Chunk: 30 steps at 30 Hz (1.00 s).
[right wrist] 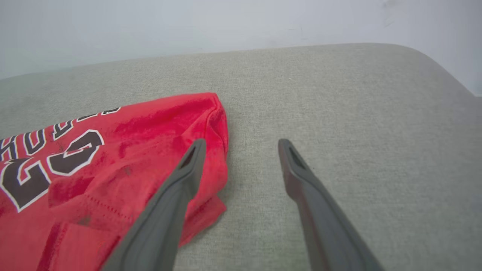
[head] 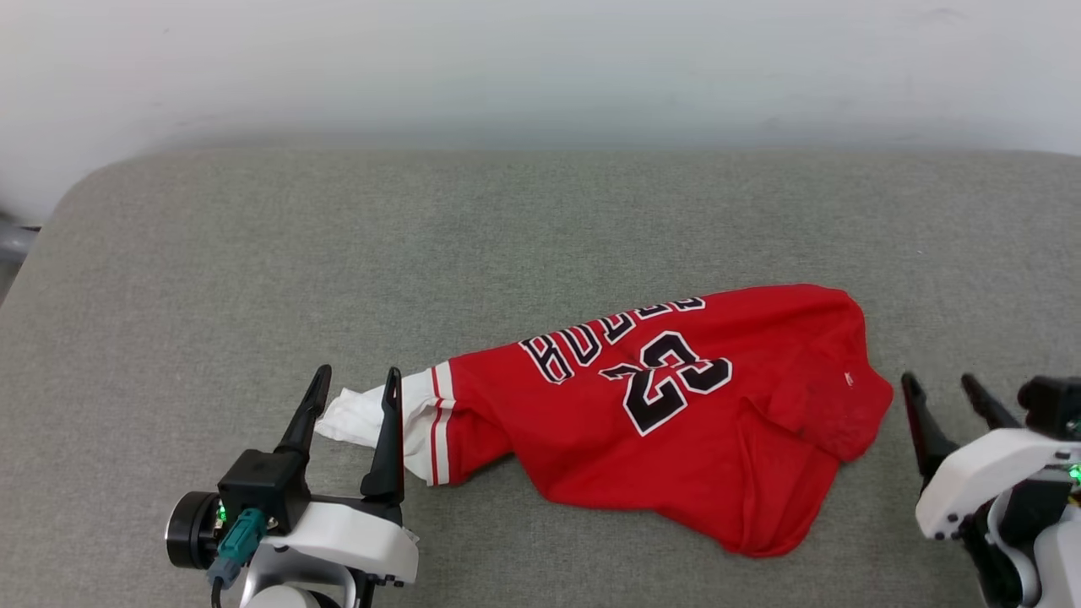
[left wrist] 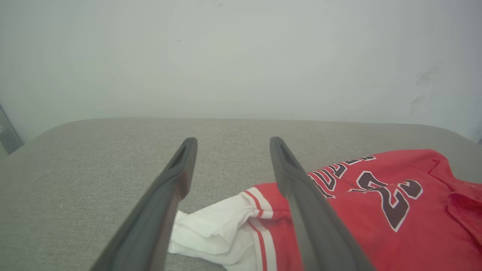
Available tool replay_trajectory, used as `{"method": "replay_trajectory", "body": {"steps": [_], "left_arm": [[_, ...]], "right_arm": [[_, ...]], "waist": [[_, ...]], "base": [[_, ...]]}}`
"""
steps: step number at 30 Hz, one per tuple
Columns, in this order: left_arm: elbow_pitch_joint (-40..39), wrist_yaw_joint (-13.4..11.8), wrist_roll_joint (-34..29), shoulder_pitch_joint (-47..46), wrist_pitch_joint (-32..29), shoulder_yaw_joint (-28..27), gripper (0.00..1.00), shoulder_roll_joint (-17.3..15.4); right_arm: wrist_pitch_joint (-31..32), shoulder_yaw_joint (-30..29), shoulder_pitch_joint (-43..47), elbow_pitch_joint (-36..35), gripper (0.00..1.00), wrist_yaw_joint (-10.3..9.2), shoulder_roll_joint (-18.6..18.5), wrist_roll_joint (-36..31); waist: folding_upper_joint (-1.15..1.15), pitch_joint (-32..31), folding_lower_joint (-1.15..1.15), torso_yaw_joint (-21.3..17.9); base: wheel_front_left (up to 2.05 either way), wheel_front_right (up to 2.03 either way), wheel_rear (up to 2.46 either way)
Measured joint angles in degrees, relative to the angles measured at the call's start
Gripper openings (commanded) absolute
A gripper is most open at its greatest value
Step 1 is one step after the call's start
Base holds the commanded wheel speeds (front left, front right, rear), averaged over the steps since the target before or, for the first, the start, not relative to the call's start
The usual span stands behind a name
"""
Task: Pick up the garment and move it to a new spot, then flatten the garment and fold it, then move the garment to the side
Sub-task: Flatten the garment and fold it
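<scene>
The garment (head: 676,405), a red jersey with the number 23 and a white sleeve with red-striped cuff, lies crumpled on the grey cushioned surface (head: 422,253), right of centre. Its white sleeve (left wrist: 214,233) points toward my left gripper (head: 356,382), which hovers open over that sleeve, nothing held. My right gripper (head: 937,384) stands open just right of the garment's red edge (right wrist: 211,150), fingers apart and empty. The left wrist view shows the garment (left wrist: 395,210) right of my left gripper (left wrist: 230,142). In the right wrist view my right gripper (right wrist: 241,143) sits beside the cloth.
A pale wall (head: 540,67) runs behind the grey surface. The surface's rounded far left corner (head: 93,181) shows, with a grey object (head: 13,241) at the left edge beyond it. Bare grey fabric lies left of and behind the garment.
</scene>
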<state>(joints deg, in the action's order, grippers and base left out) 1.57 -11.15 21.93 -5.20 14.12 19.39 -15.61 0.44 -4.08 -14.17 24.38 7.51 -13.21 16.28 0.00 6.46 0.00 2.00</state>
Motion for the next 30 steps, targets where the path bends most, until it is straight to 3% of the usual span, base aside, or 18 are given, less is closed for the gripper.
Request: {"method": "replay_trajectory", "body": {"steps": [7, 16, 23, 29, 30], "left_arm": [[-1.0, -0.4, 0.1, 0.4, -0.4, 0.2, 1.00, -0.4], [-1.6, -0.4, 0.0, -1.0, -0.6, 0.5, 1.00, -0.7], [-1.6, 0.4, -0.3, -4.1, -0.1, 1.0, 1.00, 0.1], [-0.4, 0.9, -0.4, -5.5, 0.5, 0.5, 1.00, 1.0], [-0.3, 0.9, -0.4, -5.5, 0.6, 0.5, 1.00, 1.2]], "right_arm": [[15.7, 0.2, 5.4, -7.3, 1.00, -0.01, 1.3, 1.5], [30.3, 3.0, 2.5, -13.7, 1.00, -0.01, -0.1, 3.4], [40.6, 8.6, -6.5, -9.4, 1.00, 0.00, -3.8, 5.1], [46.4, 10.1, -8.5, -3.1, 1.00, -0.02, -4.4, 7.1], [46.9, 10.0, -8.7, -2.2, 0.92, -0.02, -4.4, 7.8]], "waist": [[0.00, -0.4, 0.00, -1.4], [0.00, 1.6, 0.00, -1.2], [0.00, 5.9, 0.00, 1.2], [0.00, 7.7, 0.00, 3.3], [0.00, 7.8, 0.00, 3.5]], "base": [[0.00, 0.00, 0.00], [0.00, 0.00, 0.00], [0.00, 0.00, 0.00], [0.00, 0.00, 0.00], [0.00, 0.00, 0.00]]}}
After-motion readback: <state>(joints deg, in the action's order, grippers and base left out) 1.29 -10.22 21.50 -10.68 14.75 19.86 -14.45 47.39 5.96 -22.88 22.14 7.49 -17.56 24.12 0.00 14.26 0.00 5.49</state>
